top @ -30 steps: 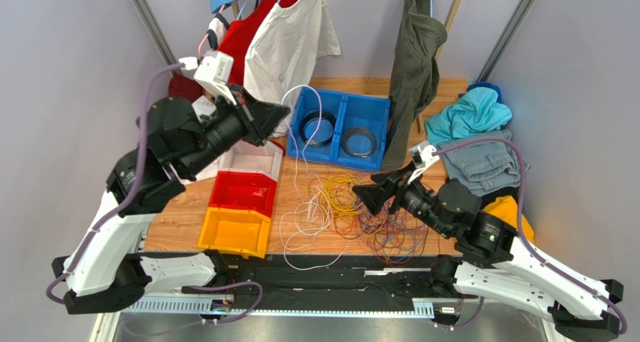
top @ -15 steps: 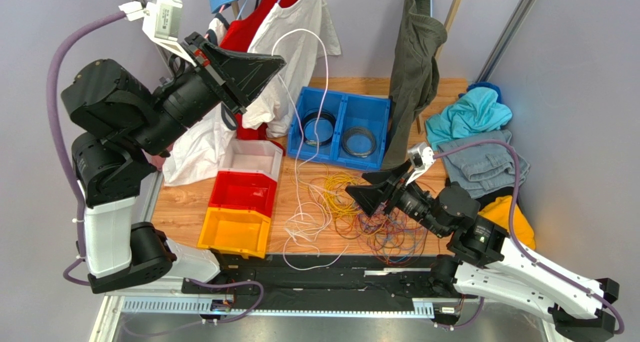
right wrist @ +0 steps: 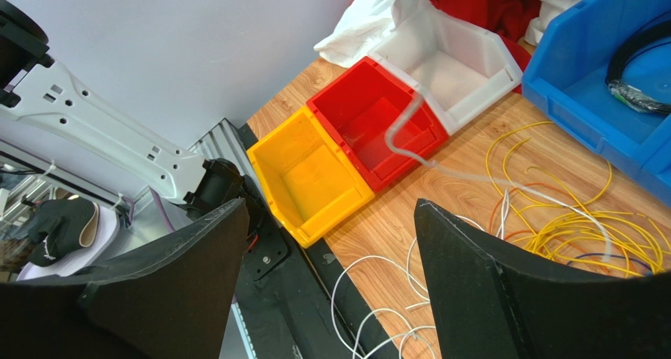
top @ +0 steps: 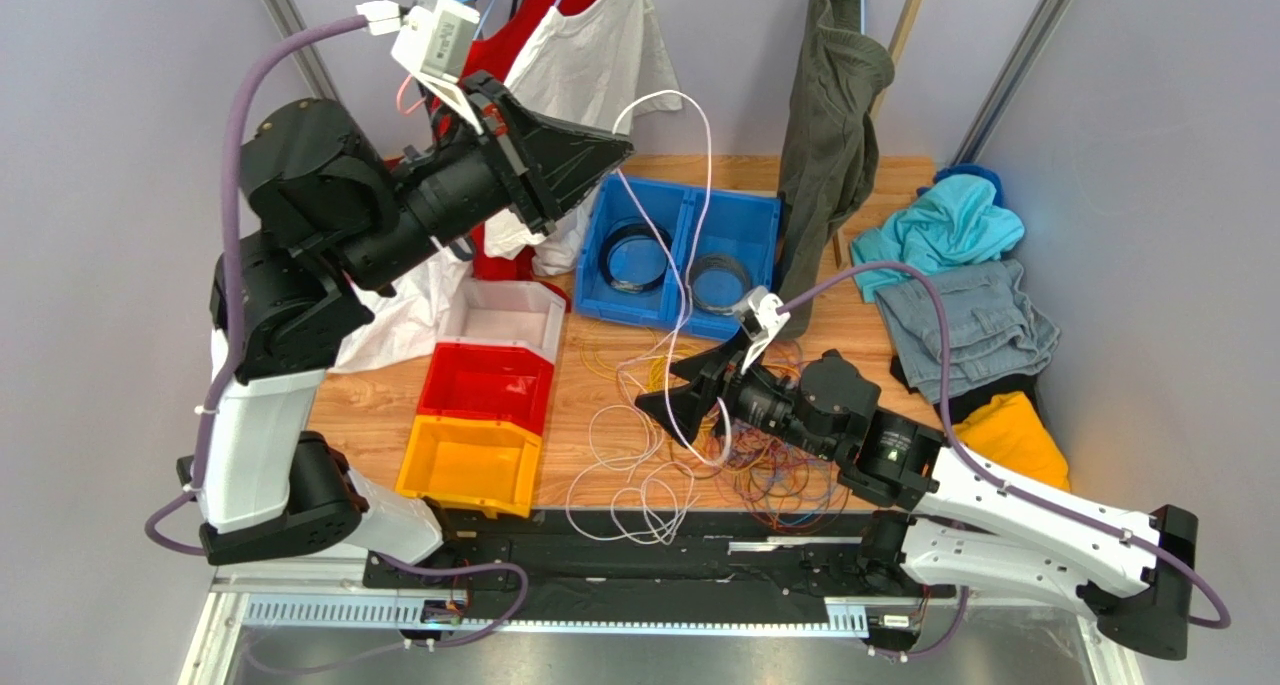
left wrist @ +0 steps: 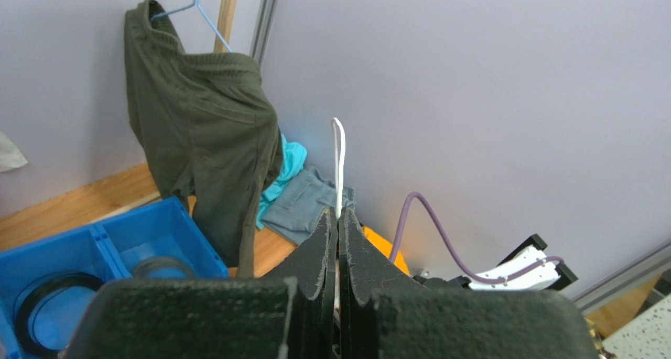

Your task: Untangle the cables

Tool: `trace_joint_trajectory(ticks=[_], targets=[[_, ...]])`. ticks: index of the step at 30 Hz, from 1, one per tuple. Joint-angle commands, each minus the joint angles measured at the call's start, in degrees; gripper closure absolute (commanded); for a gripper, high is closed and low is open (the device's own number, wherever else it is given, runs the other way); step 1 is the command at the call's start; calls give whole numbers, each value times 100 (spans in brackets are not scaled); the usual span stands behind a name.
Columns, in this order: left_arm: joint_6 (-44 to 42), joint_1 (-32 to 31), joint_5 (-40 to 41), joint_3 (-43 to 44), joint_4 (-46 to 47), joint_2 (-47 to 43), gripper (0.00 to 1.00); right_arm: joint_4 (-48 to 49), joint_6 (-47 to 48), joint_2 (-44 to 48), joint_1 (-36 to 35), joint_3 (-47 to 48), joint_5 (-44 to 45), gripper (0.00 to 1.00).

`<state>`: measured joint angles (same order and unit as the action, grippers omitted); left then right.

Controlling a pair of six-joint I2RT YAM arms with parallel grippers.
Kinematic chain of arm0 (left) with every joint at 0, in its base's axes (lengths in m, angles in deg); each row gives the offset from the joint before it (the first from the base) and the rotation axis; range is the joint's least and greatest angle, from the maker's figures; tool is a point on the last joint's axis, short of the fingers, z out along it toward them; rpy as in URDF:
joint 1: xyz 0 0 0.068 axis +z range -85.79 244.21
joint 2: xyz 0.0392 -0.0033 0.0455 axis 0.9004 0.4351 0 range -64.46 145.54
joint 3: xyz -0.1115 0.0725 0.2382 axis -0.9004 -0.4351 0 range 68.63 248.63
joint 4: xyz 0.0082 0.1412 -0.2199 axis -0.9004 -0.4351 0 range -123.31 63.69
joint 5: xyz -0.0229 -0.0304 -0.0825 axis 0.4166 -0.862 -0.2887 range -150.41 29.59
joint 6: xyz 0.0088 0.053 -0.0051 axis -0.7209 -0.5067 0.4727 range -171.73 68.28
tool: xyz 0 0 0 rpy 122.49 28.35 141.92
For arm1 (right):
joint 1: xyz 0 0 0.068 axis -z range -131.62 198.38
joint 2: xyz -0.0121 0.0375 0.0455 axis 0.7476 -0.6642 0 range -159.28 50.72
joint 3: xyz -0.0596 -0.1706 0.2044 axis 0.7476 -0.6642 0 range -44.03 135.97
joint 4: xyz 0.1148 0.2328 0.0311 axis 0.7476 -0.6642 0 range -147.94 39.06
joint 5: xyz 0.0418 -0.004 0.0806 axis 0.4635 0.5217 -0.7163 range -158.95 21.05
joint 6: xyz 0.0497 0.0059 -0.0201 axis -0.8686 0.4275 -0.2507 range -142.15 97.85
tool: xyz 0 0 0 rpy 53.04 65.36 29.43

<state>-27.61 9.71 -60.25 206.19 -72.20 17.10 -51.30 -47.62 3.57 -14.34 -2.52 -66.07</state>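
Observation:
The cables lie in a tangled pile [top: 751, 468] of yellow, orange, purple, blue and red strands on the wooden table, with white loops [top: 639, 483] at its near left. My left gripper [top: 624, 142] is raised high over the back of the table and shut on a white cable [top: 694, 190], which arcs over and hangs down into the pile. The left wrist view shows the white cable [left wrist: 338, 158] rising from my shut left gripper [left wrist: 337, 216]. My right gripper [top: 661, 408] is open and empty, well above the white loops [right wrist: 378, 296], with yellow strands [right wrist: 567, 229] to its right.
Yellow [top: 469, 465], red [top: 486, 385] and white [top: 504, 321] bins stand in a row left of the pile. A blue two-part tray [top: 679, 190] holding black coils is behind it. An olive garment [top: 827, 130] hangs at the back. Teal cloth and jeans [top: 962, 310] lie at the right.
My left gripper has swung right, carrying the white cable so its loop arcs over the blue tray. My right gripper has moved left, from the coloured tangle to over the white loops.

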Motion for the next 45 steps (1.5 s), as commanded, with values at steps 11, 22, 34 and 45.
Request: trace_joint_trajectory(ticks=[11,22,34,45], targets=[[-908,-43,810,763,-9,430,100,-2512,-1583,1945,-47,-802,2911,27],[-2762,-43,1714,360,2423,518,100,-2653,-1768,2817,-56,-1392,2508,29],[-3565,544,2357,1107,2736,1907,100,-2592,-1671,2677,-48,-1269,2130,29],[-2641,1670,2234,808,2708,2478,100,-2698,-1487,2712,-56,-1269,2165,29]])
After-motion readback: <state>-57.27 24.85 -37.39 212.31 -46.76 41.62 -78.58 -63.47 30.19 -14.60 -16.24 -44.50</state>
